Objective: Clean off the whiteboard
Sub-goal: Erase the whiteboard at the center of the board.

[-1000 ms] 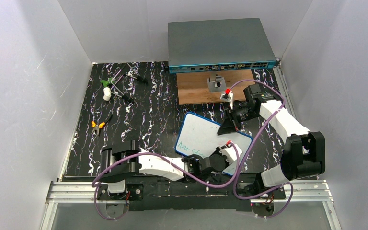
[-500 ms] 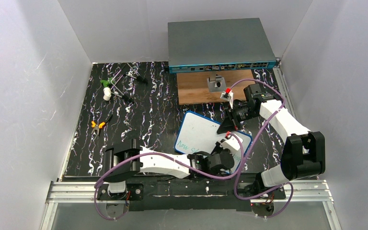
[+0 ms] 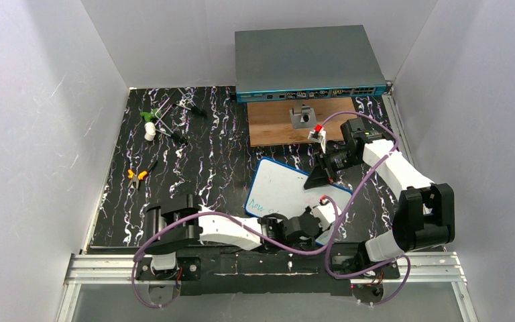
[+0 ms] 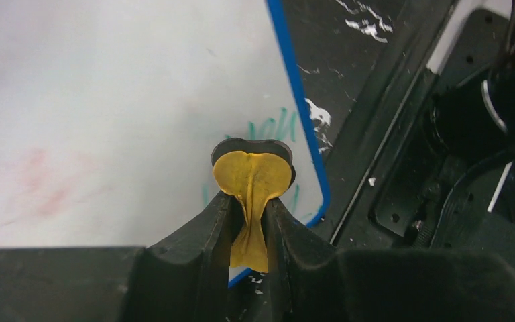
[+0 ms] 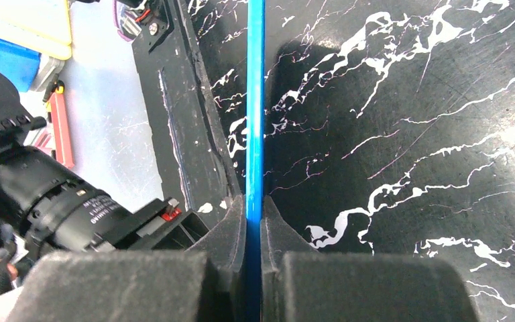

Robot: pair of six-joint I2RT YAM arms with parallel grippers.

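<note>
The whiteboard (image 3: 283, 188) lies tilted on the black marbled mat, white with a blue rim. Green writing (image 3: 263, 208) shows at its near left part. In the left wrist view the board (image 4: 107, 100) shows faint red smears and green strokes (image 4: 271, 127) by its blue edge. My left gripper (image 4: 250, 204) is shut on a yellow eraser pad (image 4: 252, 176) pressed on the board near its corner. My right gripper (image 5: 254, 221) is shut on the board's blue rim (image 5: 255, 100), seen edge-on. In the top view it (image 3: 320, 176) holds the board's far right edge.
A large grey box with ports (image 3: 307, 62) stands at the back, a wooden board (image 3: 299, 121) with a small metal part (image 3: 302, 116) before it. Pens and tools (image 3: 167, 114) and orange pliers (image 3: 137, 176) lie at the left. White walls enclose the mat.
My left gripper with the pad has moved back toward the near edge of the board. The right arm and the board have stayed in place.
</note>
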